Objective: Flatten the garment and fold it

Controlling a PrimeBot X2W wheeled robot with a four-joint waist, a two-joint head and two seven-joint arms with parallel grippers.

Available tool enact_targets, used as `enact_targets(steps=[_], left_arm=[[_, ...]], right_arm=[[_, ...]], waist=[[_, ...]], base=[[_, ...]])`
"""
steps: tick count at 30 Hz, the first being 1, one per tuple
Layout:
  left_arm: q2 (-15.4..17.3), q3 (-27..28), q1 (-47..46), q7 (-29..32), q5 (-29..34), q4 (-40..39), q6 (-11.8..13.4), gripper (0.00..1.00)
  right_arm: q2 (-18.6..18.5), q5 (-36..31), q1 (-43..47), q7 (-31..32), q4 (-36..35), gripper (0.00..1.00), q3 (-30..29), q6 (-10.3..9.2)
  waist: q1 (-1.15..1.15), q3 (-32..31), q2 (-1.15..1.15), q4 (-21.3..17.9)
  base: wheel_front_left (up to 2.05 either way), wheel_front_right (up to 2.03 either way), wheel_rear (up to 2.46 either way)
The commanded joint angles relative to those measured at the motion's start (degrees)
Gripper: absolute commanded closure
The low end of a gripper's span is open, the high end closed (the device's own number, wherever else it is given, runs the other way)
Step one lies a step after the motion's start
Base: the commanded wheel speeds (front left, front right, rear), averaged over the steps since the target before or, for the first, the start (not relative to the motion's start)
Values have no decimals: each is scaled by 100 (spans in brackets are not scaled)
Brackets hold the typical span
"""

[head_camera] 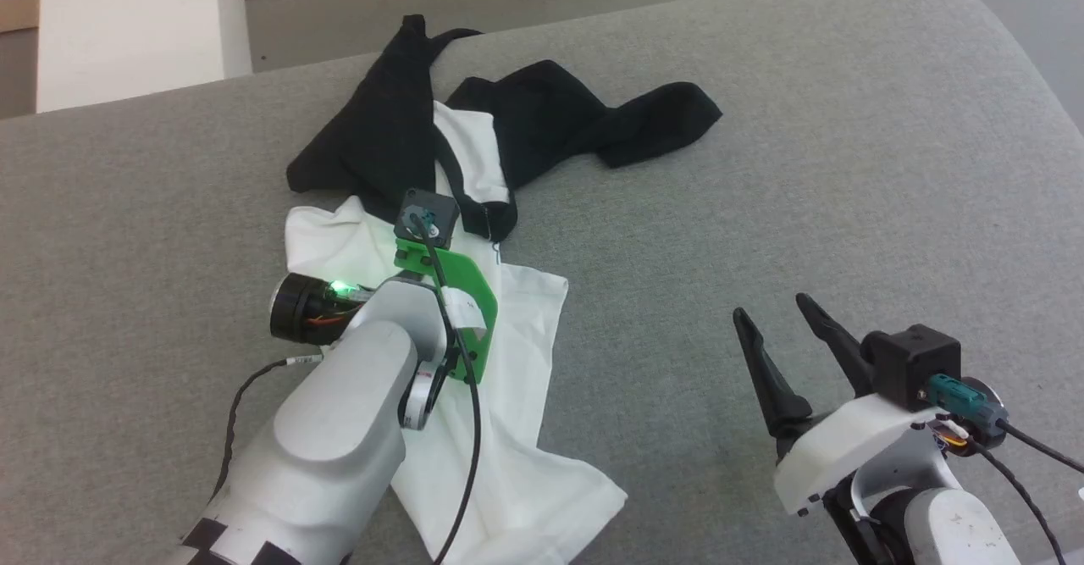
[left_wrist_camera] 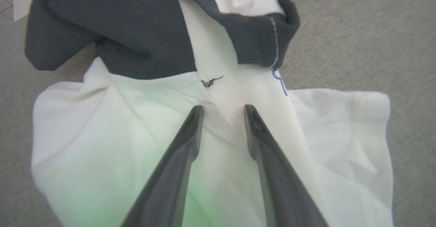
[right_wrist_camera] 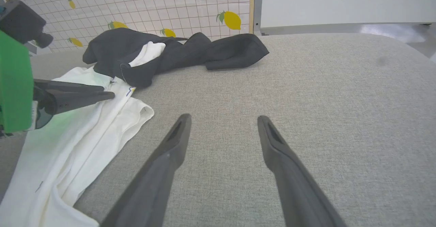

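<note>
Head view: the garment (head_camera: 517, 336) lies crumpled on the grey surface (head_camera: 847, 167), left of centre. Black parts point to the far edge, white body toward us. The left forearm (head_camera: 339, 429) and green bracket (head_camera: 461, 294) hide that arm's fingers and part of the white body. The bottom frame edge cuts the hem. 1 black sleeve (head_camera: 652, 116) trails right, and another black tip reaches the surface's far edge. The right gripper (head_camera: 772, 307) hangs over bare surface, fingers spread wide, well apart from the cloth. We get lots of bare room on the right, up to the rounded far corner.

Left wrist view: the left gripper (left_wrist_camera: 223, 107) has its 2 fingers parted, tips at the white cloth, with a raised fold running between them. We see no squeeze, and tip contact is hard to judge. The frame cuts the garment at top and bottom. A blue thread (left_wrist_camera: 281, 84) sits at a black hemmed edge.

Right wrist view: fingers spread, nothing between them, bare surface ahead. The garment is at left, white body running off the bottom-left corner. The bracket hides the base of the left gripper's fingers. Lemon-print tiles (right_wrist_camera: 231, 19) lie beyond the far edge.
</note>
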Motion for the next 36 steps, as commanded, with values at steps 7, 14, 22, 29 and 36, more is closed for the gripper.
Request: enact_targets(steps=[7,14,22,29,36], left_arm=[[136,110,267,51,-190,-260,65,100],[-7,206,323,-392,-343,-551,-23,60],[-326,-84,260,-164,-466,-372,-331,0],[-145,-221,287,138,-263,-305,-6,0],[-66,-108,425,206,-439,-348,55,100]], right_arm=[[32,-28,-65,11,-28,0,-24,-9],[21,-42,-92,65,-105,0,-21,-9],[1,0,-145,39,-62,0,12,-9],[-2,-7,-88,21,-15,0,-50,-9],[23,-2,-124,17,-22,0,10,-9]], waist=[[0,-137,40,279],[0,-101,40,473],[0,-60,40,414],[0,-98,40,403],[0,-102,40,447]], base=[[0,0,0],[0,0,0],[0,0,0],[0,0,0],[0,0,0]])
